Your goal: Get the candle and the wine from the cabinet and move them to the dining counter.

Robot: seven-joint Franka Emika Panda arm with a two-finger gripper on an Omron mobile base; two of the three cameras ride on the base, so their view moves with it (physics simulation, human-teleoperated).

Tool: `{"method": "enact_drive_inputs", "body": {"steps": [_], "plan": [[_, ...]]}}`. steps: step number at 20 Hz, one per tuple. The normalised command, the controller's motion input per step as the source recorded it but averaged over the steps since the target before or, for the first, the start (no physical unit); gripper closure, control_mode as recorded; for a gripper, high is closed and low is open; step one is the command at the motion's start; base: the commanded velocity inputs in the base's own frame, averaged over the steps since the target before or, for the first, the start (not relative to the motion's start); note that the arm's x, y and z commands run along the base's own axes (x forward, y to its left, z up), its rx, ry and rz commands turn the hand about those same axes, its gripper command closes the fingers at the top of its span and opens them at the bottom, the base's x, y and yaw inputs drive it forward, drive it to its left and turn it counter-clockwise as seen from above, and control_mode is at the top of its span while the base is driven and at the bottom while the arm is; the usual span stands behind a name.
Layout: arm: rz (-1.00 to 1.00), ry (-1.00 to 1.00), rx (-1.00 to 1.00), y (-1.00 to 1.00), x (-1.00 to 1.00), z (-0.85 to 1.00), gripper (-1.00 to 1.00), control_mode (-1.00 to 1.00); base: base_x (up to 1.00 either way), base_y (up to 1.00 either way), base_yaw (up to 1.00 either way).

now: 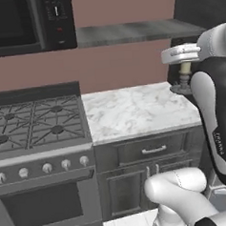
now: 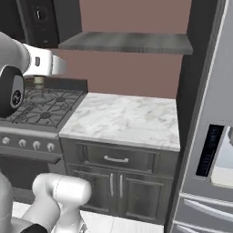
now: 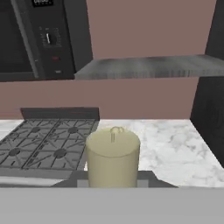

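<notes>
The short cream-coloured taper candle (image 3: 113,158) in its small grey metal holder stood upright, right before my camera, pinched in my end effector (image 1: 184,76), long axis vertical. I held it above the white marble countertop (image 1: 134,111), below the long grey cabinet shelf (image 1: 133,32), my forearm level.

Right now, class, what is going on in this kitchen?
The robot arm holds the candle, its jaws shut on it, in the air in front of the marble worktop beside the gas stove. The grey shelf above is bare where it can be seen, and no wine bottle is in sight. The candle has not reached a dining counter yet.
</notes>
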Motion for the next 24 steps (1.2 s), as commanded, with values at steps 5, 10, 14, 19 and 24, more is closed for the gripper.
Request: {"method": "enact_drive_inputs", "body": {"steps": [5, 10, 14, 19, 24], "plan": [[0.00, 0.00, 0.00, 0.00, 0.00, 0.00, 1.00, 1.00, -0.66, 0.77, 0.71], [0.00, 0.00, 0.00, 0.00, 0.00, 0.00, 1.00, 1.00, -0.40, 0.52, 0.92], [0.00, 0.00, 0.00, 0.00, 0.00, 0.00, 1.00, 1.00, -0.03, 0.10, 0.95], [0.00, 0.00, 0.00, 0.00, 0.00, 0.00, 1.00, 1.00, 0.10, -0.07, 0.95], [0.00, 0.00, 0.00, 0.00, 0.00, 0.00, 1.00, 1.00, 0.39, -0.20, 0.86]]}}
